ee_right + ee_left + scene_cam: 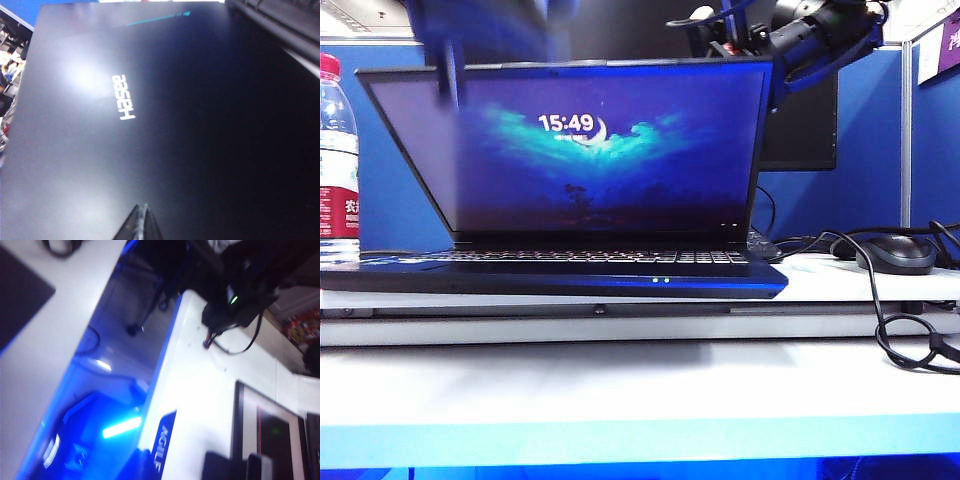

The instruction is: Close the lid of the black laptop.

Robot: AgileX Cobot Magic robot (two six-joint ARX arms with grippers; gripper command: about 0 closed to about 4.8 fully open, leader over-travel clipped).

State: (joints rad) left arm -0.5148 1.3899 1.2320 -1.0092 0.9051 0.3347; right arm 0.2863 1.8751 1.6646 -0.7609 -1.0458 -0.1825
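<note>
So the black laptop (pixel 560 275) sits square on the white desk (pixel 620 390), keyboard toward the near side, its long axis running left to right. The lid (pixel 580 150) is open, leaning forward past upright, screen lit with a clock on it.

What matters here is who's behind that lid. The right gripper (pixel 139 222) is on the far side of it: its wrist camera looks straight onto the dark back panel with the white Hasee logo (pixel 123 97), and its fingers are pressed together into one point, holding nothing, close up against the back or maybe touching it. I can't tell which. From the front you only see the right arm (pixel 820 35) hanging over the lid's top right corner.

The left gripper (pixel 450 70) is a blurry blue smear over the top left edge. Its own camera is tilted off toward the desk and a dark box with a green light (pixel 235 302), so the fingers aren't really shown and I can't say whether they're spread or not.

My read: the lid has to swing toward the near side and down onto the keyboard, and the right arm is in the better spot to push it. A closed tip on that slick back could slide, though.
</note>
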